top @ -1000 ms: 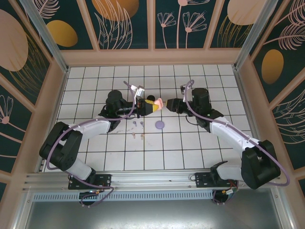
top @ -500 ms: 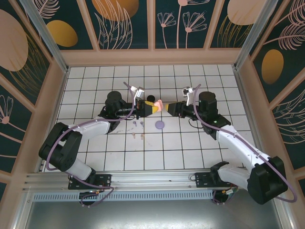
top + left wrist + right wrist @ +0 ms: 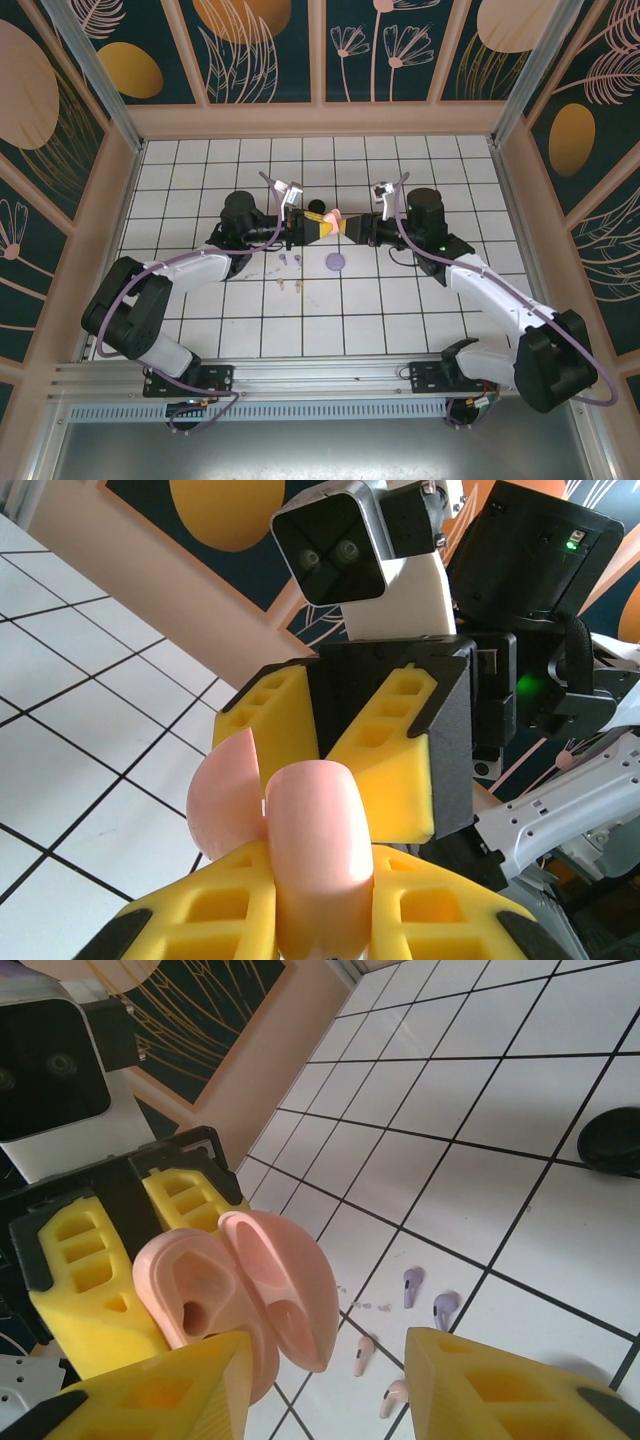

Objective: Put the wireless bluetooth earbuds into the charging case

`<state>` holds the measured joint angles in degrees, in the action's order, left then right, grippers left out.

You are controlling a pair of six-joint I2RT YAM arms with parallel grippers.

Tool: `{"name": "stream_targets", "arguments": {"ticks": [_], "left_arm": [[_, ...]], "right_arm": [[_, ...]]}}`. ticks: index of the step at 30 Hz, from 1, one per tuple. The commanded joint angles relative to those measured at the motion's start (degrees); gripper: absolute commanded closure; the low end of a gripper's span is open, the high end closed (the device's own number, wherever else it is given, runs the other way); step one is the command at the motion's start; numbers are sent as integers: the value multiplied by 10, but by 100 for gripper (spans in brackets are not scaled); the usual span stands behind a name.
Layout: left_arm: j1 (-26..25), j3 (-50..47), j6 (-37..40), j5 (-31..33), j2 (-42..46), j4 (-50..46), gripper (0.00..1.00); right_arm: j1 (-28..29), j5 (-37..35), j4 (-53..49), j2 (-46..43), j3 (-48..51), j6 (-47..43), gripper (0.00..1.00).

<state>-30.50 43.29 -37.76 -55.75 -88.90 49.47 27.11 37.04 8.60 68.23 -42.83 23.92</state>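
A pink charging case hangs open above the floor, and my left gripper is shut on its base. Its lid swings out to one side. My right gripper faces it with the jaws open; the case's open edge reaches in between them, close to one yellow finger and well apart from the other. From above, both grippers meet at the case. Two lilac earbuds and two pink earbuds lie on the tiles below.
A lilac round case lies on the tiles just right of the earbuds. A black round case sits behind the grippers. The wooden-framed walls close in the white tiled floor.
My right gripper has moved in toward the pink case and its jaws have narrowed a little. The left gripper and the case have stayed put.
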Motion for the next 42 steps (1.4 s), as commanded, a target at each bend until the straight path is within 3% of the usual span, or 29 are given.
{"name": "stream_targets", "arguments": {"ticks": [1, 12, 23, 25, 27, 34, 42], "left_arm": [[-5, 8, -5, -14, 9, 22, 100], [-9, 13, -6, -17, 7, 22, 100], [-9, 8, 3, -12, -1, 16, 100], [-10, 9, 6, -8, -4, 9, 98], [-10, 9, 12, 0, -6, 2, 90], [-9, 27, 91, 57, 4, -110, 45], [-7, 108, 248, 114, 34, -353, 15]], "right_arm": [[4, 2, 27, 11, -20, -6, 57], [5, 11, 38, 29, -28, -1, 65], [8, 22, 39, 40, -44, 5, 98], [8, 22, 38, 39, -45, 6, 100], [7, 17, 34, 37, -45, 6, 100], [6, -68, -48, 15, -56, -25, 100], [-3, -164, -176, -9, -75, -104, 100]]}}
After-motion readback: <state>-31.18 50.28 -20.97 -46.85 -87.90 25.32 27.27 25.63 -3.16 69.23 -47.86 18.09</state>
